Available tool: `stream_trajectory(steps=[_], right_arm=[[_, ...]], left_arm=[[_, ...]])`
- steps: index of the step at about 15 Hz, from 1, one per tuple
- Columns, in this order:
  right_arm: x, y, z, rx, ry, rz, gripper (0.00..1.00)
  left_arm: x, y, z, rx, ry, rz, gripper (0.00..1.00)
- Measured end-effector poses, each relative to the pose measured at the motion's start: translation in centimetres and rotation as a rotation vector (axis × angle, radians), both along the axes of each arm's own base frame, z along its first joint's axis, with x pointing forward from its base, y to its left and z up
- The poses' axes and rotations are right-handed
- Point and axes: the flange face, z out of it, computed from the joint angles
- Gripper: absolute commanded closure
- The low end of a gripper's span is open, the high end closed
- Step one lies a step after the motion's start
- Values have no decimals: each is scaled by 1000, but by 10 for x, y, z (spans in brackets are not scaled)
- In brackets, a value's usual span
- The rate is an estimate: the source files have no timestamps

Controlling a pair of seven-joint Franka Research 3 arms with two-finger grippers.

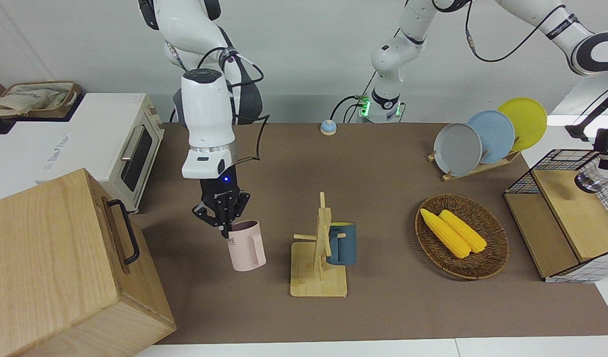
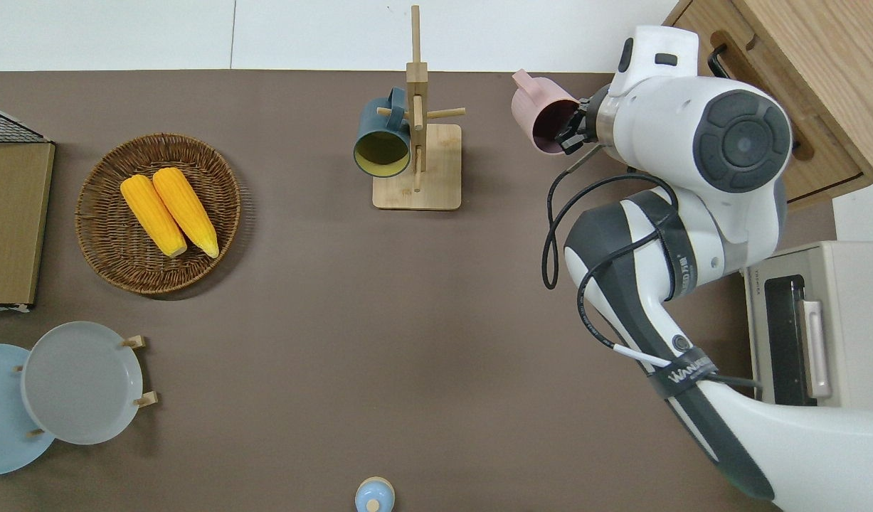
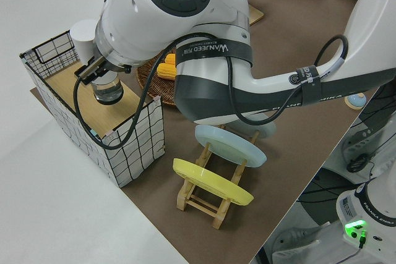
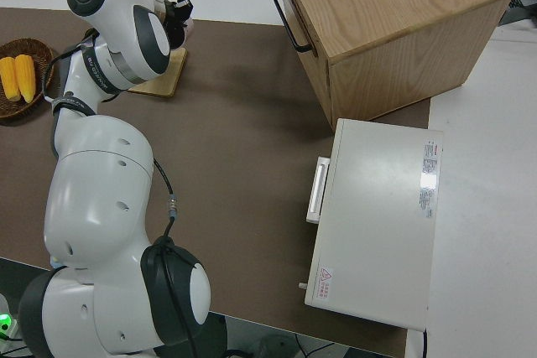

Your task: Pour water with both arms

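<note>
My right gripper [image 1: 227, 231] is shut on the rim of a pink mug [image 1: 247, 248] and holds it tilted, well above the table. In the overhead view the mug [image 2: 541, 119] and gripper [image 2: 570, 132] are between the wooden mug rack [image 2: 416, 181] and the wooden cabinet. A dark blue mug [image 1: 344, 245] still hangs on the rack [image 1: 318, 280]. My left gripper [image 1: 605, 148] holds a clear glass [image 1: 587, 182] above the wooden shelf of a wire basket [image 3: 133, 137]. In the left side view the fingers can be seen around the glass [image 3: 109, 91].
A wooden cabinet [image 1: 61, 267] and a toaster oven [image 1: 130, 144] stand at the right arm's end. A wicker basket [image 1: 492, 258] holds two corn cobs. A plate rack [image 1: 482, 136] holds three plates. A small blue bell [image 1: 328, 127] sits near the robots.
</note>
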Motion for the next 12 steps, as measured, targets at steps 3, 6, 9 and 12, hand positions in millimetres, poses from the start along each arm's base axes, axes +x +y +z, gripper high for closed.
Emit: stream_trajectory(steps=[3,6,9,12], right_arm=[[-8,-19,-10,-60,138,-17,1000],[-26,-21,-13,-109,288,-37,1000],[-50,-14,-13,-135,439,-75,1000],[-69,11,-20,-57,540,-185,1000]], left_arm=[[13,-25,8,-1,28,25,1000],[16,-40,20,2,30,40,1000],[20,-57,31,-8,30,61,1000],[26,-76,38,3,50,83,1000]])
